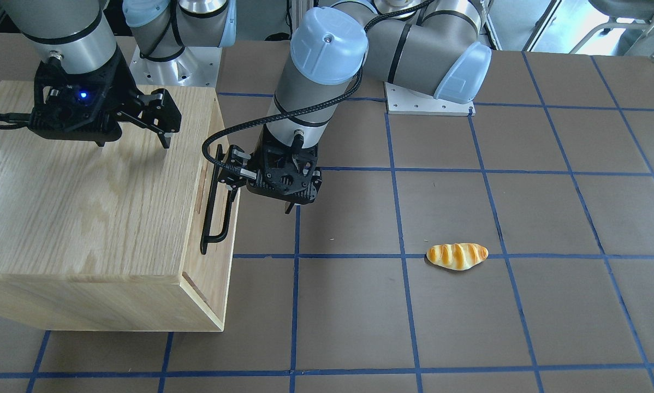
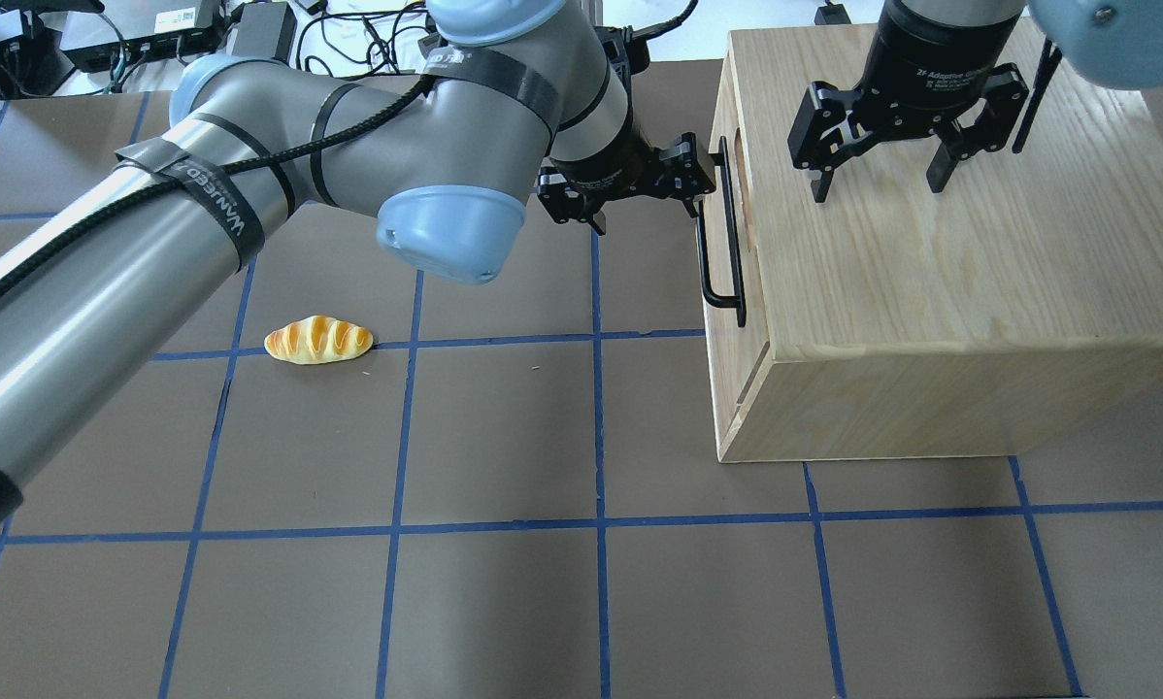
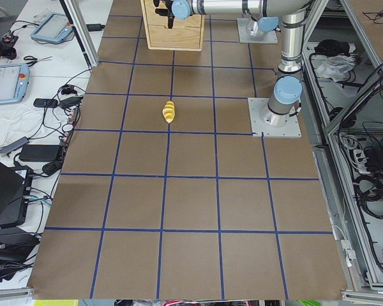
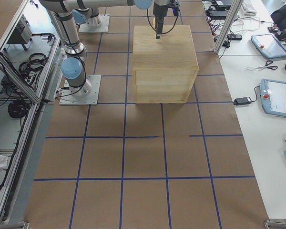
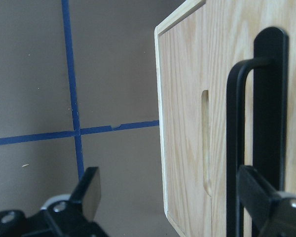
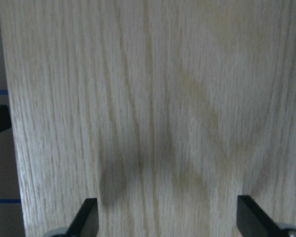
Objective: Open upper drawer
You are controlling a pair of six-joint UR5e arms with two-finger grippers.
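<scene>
The upper drawer front (image 2: 734, 320) faces the robot's left side of the oak cabinet (image 2: 931, 272) and looks shut, flush with the body. Its long black bar handle (image 2: 727, 252) also shows in the front view (image 1: 215, 207) and in the left wrist view (image 5: 234, 148). My left gripper (image 2: 703, 175) is open at the far end of the handle. In the left wrist view (image 5: 172, 197) the bar lies right by one finger (image 5: 264, 197). My right gripper (image 2: 873, 180) is open and empty just above the cabinet top (image 6: 153, 98).
A toy bread roll (image 2: 317, 340) lies on the brown mat on the robot's left half, apart from both arms. The cabinet (image 1: 87, 218) stands on the right half. Blue tape lines grid the table.
</scene>
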